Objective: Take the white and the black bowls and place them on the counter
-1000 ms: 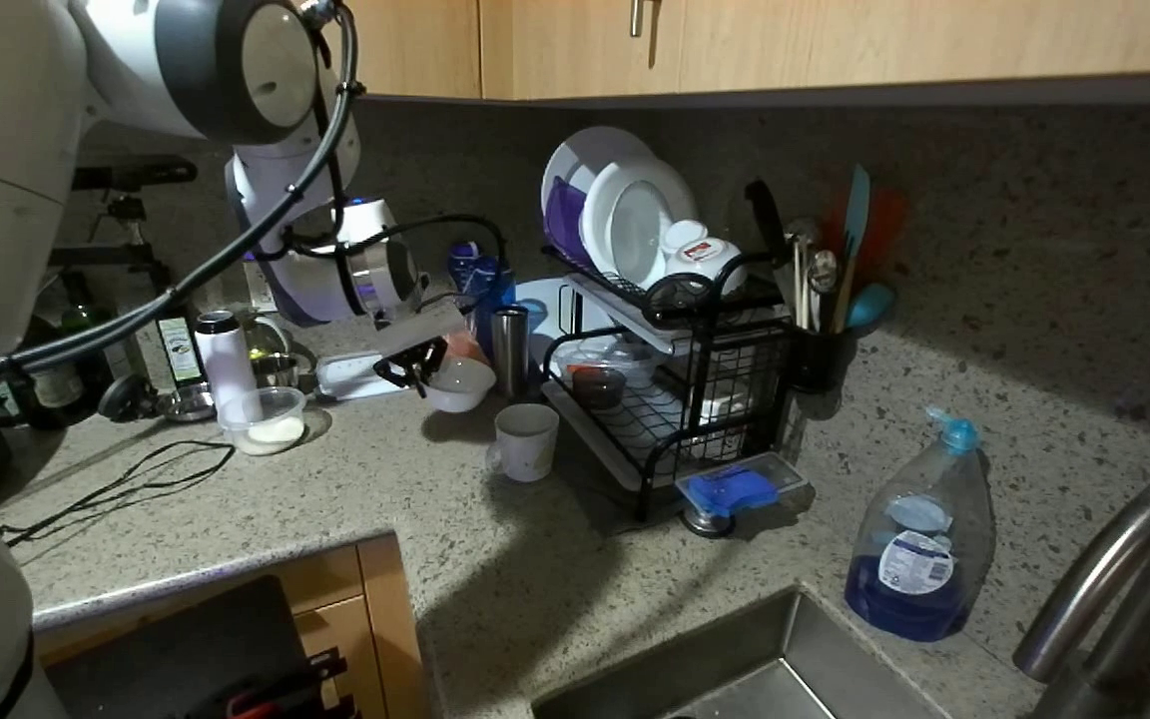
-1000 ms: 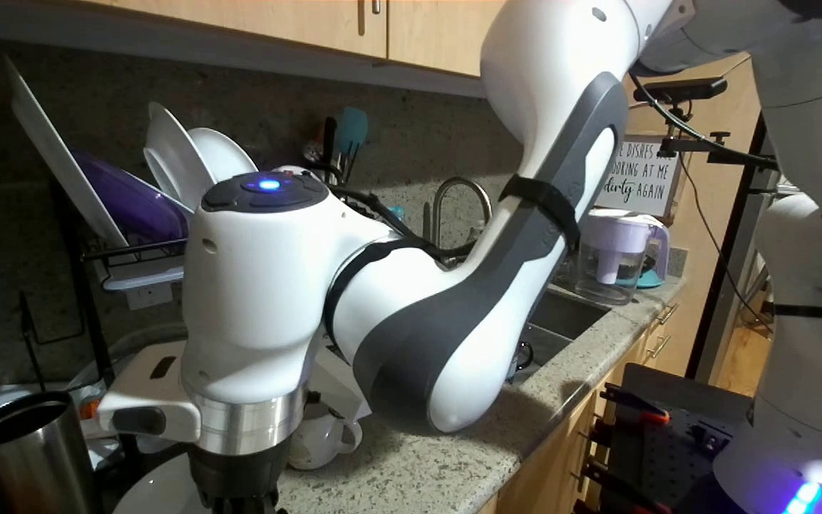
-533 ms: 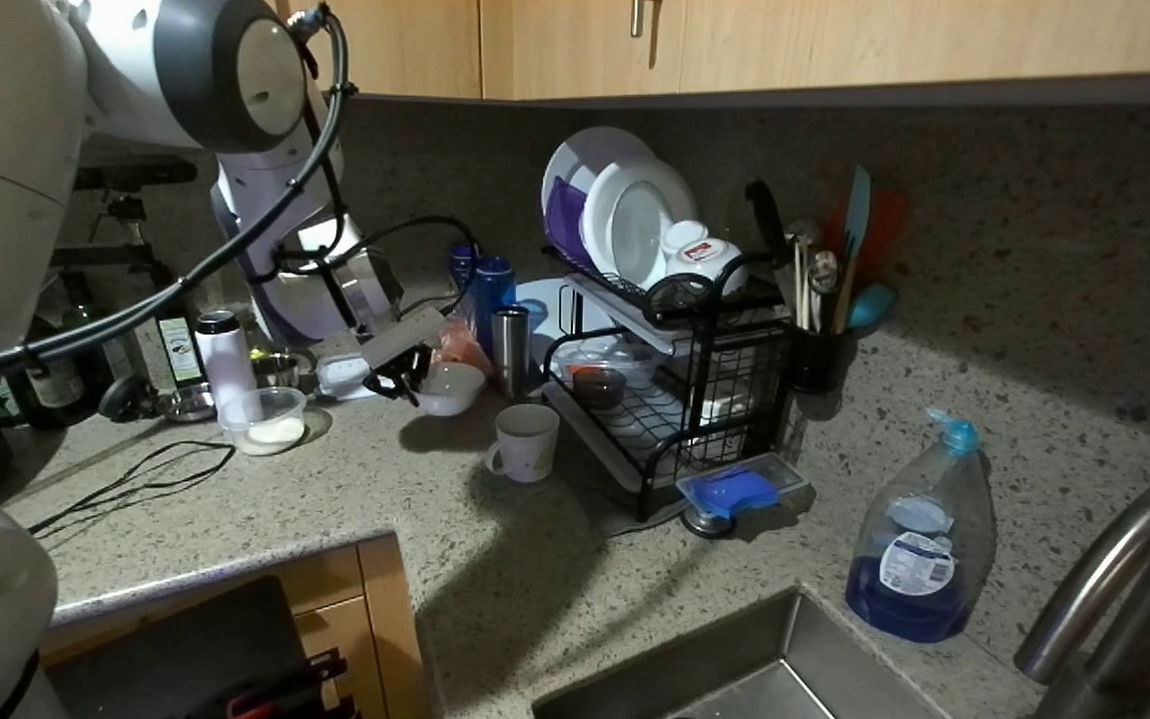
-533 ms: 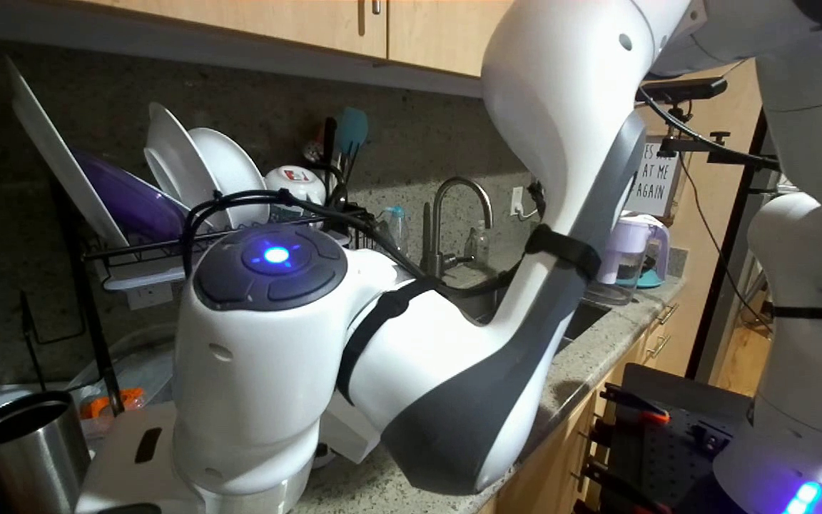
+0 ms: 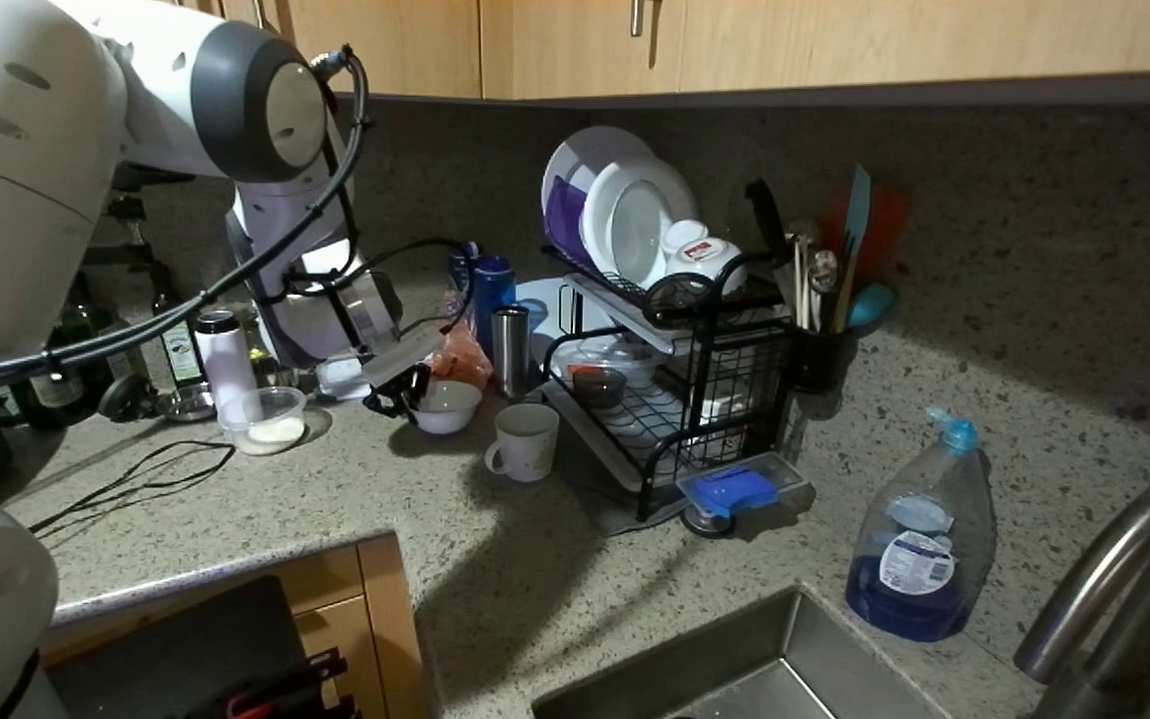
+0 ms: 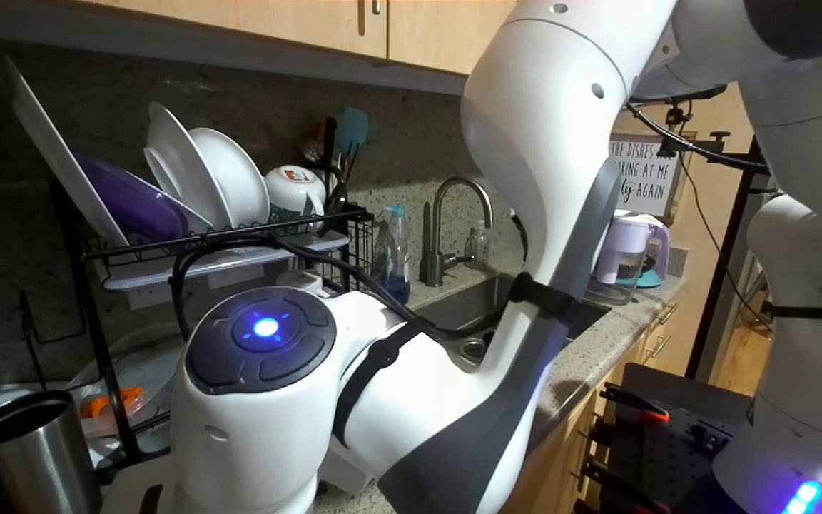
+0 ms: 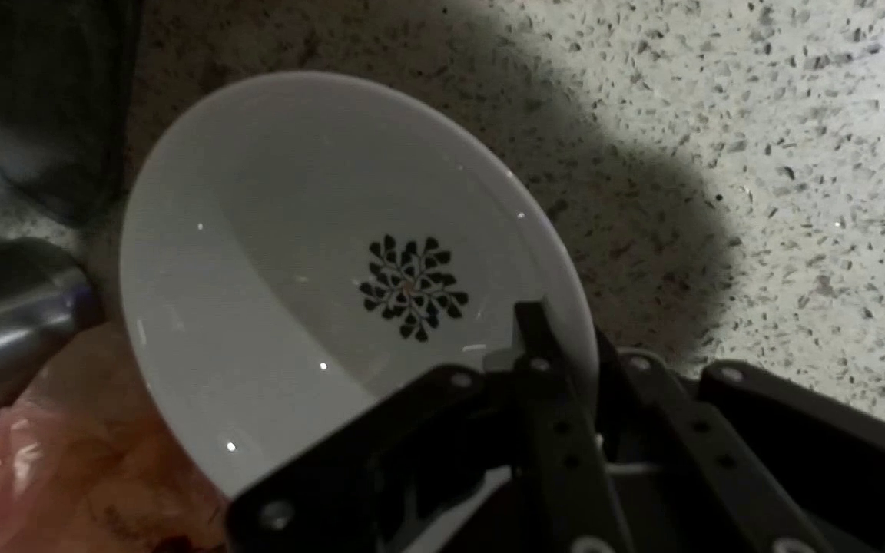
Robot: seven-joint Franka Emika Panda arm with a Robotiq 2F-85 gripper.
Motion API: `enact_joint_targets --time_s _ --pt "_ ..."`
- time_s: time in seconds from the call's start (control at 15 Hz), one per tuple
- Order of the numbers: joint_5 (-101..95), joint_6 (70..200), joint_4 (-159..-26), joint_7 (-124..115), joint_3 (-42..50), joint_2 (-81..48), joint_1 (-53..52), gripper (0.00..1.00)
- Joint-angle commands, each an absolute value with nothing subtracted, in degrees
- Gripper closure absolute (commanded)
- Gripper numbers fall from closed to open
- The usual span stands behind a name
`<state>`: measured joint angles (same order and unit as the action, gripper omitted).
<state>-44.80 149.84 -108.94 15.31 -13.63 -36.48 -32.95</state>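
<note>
Tool (image 7: 571, 330) tight astride the rim of the white bowl (image 7: 335, 261).

Behind the sink (image 5: 685, 657), the speckled wall (image 5: 1054, 290) is shaded towards the top and lit lower down. Wooden cabinets (image 5: 835, 42) are mounted higher than the sink; drawers (image 6: 657, 345) are fitted lower. Well apart from the sink, some floor (image 6: 741, 363) is glimpsed.

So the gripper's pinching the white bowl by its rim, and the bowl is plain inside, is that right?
Not plain: the wrist view shows a dark leafy pattern inside the white bowl. The gripper does pinch it by the rim.
</note>
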Motion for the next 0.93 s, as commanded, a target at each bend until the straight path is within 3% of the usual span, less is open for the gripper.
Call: enact_joint_targets --time_s 0.0,0.87 --pt "-46.88 148.76 -107.10 14.25 -13.12 -37.09 -33.66 0.97" --pt "-52.44 150.56 -105.39 12.86 -13.08 -39.02 -32.87 0.98"
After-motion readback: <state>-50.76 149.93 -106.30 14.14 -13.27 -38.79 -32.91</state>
